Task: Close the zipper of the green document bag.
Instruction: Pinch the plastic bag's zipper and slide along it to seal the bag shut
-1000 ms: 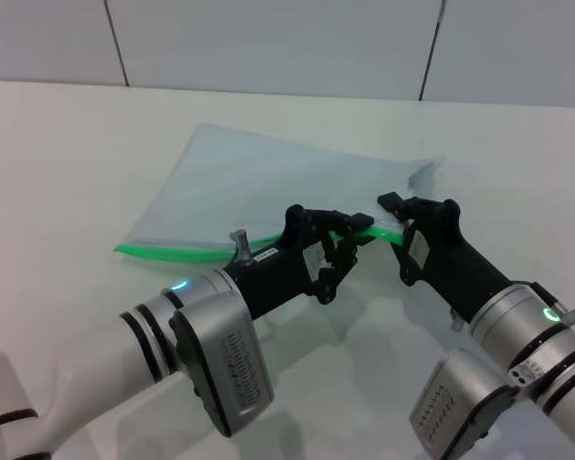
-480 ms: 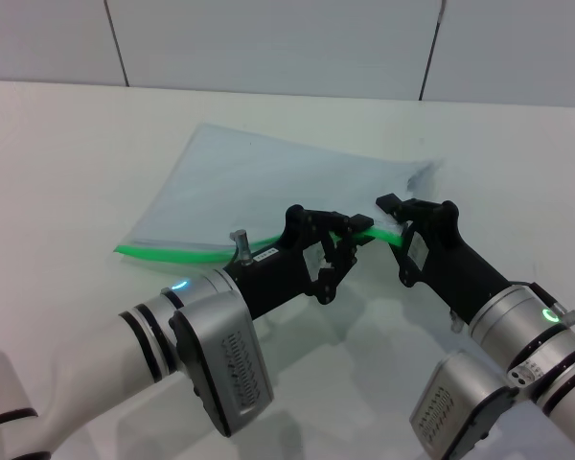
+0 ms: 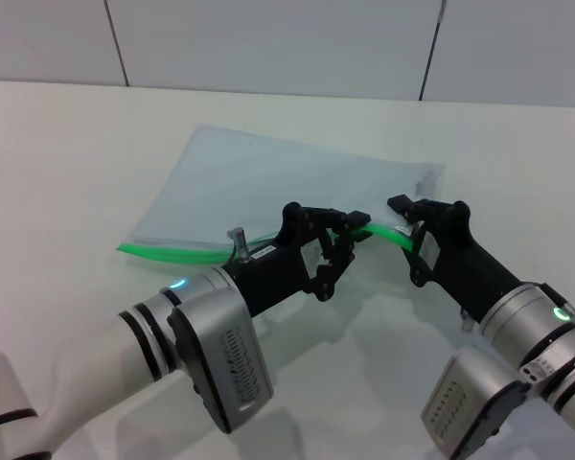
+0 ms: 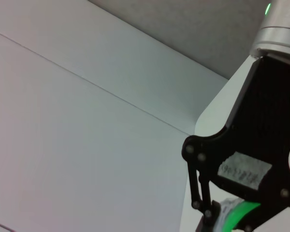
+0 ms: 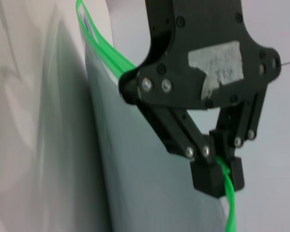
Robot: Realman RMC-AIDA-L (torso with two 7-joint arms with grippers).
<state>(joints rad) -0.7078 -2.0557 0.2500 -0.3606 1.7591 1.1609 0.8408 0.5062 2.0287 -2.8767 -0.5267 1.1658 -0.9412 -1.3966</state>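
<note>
The zipper [image 3: 220, 251] of the green document bag [image 3: 268, 182] is pinched by the left gripper [image 3: 357, 225]; the right gripper [image 3: 402, 213] is clamped on it too.

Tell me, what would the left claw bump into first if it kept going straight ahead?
Probably the right claw. The left claw, pinching the zipper, points along it toward the right claw, with only green strip between them, though depth is unclear.

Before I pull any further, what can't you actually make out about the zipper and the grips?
- Slider tab: not visible in any view; the left gripper covers that stretch of the zipper.
- Open or closed track: too thin to judge on the bag.
- Left wrist view: mostly wall; only a scrap of green at the edge.
</note>
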